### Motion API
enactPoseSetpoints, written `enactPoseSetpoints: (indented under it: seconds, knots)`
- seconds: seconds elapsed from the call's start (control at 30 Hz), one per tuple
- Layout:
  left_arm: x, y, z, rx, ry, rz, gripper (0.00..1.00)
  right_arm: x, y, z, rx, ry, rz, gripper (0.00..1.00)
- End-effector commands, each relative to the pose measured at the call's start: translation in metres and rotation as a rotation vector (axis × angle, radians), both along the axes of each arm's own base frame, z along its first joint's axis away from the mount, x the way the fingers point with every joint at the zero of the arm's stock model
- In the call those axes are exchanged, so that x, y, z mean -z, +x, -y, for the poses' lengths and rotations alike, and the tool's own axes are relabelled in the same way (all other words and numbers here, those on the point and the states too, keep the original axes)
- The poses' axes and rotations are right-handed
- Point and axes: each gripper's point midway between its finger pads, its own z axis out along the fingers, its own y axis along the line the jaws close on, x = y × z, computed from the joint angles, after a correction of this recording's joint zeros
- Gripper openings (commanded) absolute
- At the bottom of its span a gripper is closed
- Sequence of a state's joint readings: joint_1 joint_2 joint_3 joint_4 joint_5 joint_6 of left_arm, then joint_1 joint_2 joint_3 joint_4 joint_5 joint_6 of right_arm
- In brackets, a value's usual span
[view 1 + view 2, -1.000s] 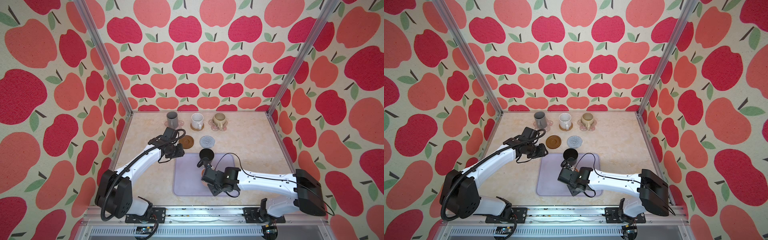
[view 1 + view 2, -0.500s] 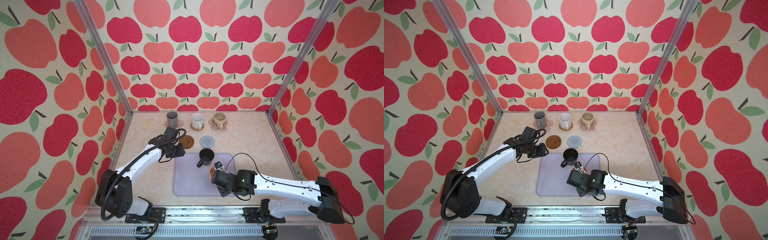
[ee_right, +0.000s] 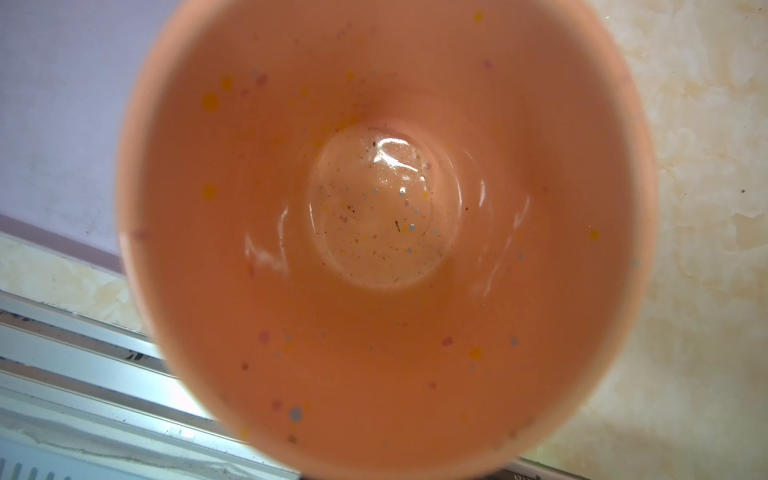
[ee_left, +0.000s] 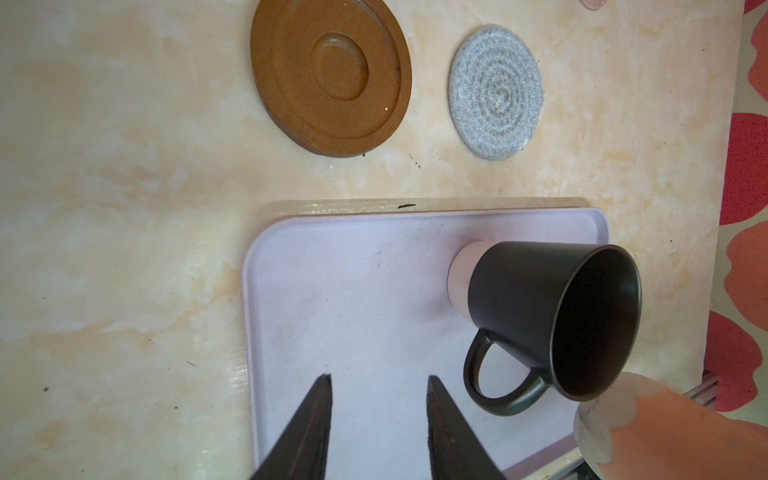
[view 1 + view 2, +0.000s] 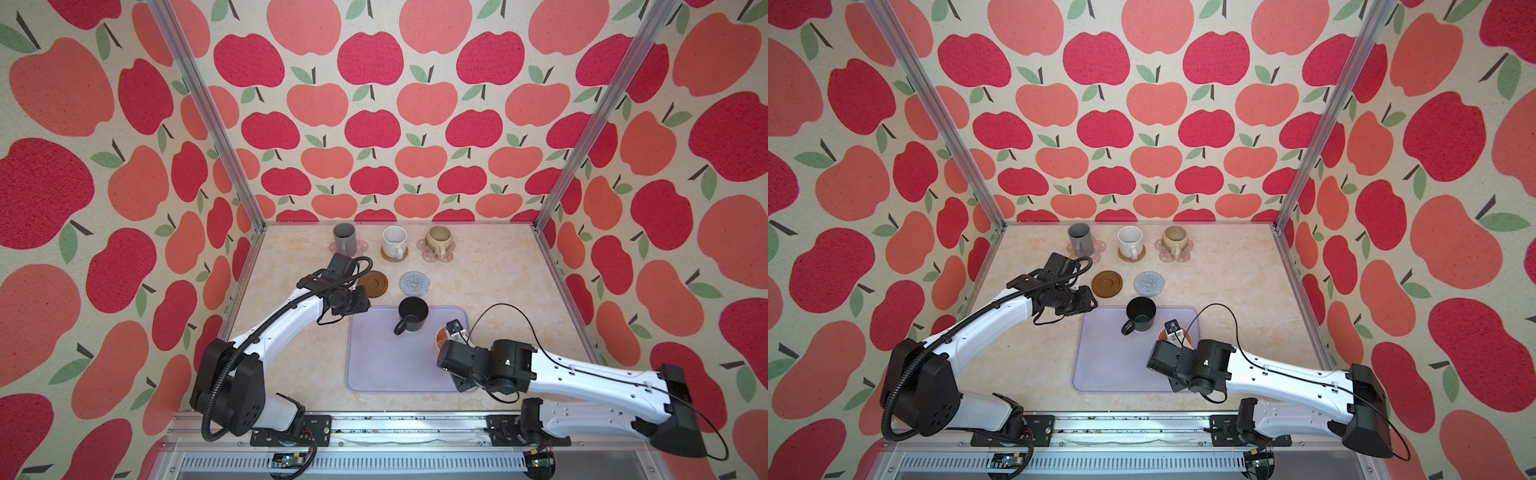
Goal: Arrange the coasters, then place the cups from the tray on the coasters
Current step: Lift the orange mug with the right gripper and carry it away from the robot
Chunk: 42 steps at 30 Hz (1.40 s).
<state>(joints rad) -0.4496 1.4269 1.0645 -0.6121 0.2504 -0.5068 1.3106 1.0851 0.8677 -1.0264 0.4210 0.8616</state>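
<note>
My right gripper [image 5: 451, 332] is shut on the peach-orange cup [image 5: 439, 340], above the right edge of the lavender tray [image 5: 386, 368]. The cup's inside fills the right wrist view [image 3: 386, 216] and hides the fingers. The black cup [image 5: 412, 314] stands at the tray's far edge. My left gripper [image 4: 379, 378] is open and empty over the tray's far left corner. Beyond the tray lie the bare dark brown coaster [image 5: 373, 284] and the grey coaster [image 5: 414, 283]. In the back row, the grey cup [image 5: 344, 239], white cup [image 5: 394, 242] and beige cup [image 5: 438, 239] each stand on a coaster.
Apple-patterned walls close in the table on three sides, with metal posts [image 5: 199, 112] at the back corners. A metal rail [image 5: 374, 424] runs along the front edge. The right arm's cable [image 5: 498, 309] loops above the table to the right of the tray.
My right gripper has carried the peach-orange cup rightward, from beside the black cup to the tray's right edge. The left arm has stayed put.
</note>
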Motion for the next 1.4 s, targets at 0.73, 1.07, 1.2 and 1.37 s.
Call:
enactPoseSetpoints:
  seconds: [0.73,1.07,1.2,1.37]
  knots:
    - [-0.011,0.015,-0.011,-0.015,0.063,-0.008,0.4,-0.042,0.107,0.013,0.178,0.109,0.157,0.0]
    - [-0.01,0.028,-0.012,-0.019,0.071,-0.029,0.4,-0.047,0.153,0.002,0.16,0.152,0.169,0.0]
    - [-0.011,0.035,-0.009,-0.018,0.073,-0.04,0.4,-0.047,0.174,-0.006,0.138,0.158,0.167,0.0]
    - [-0.009,0.044,-0.007,-0.026,0.09,-0.055,0.4,-0.043,0.197,-0.019,0.11,0.163,0.165,0.0]
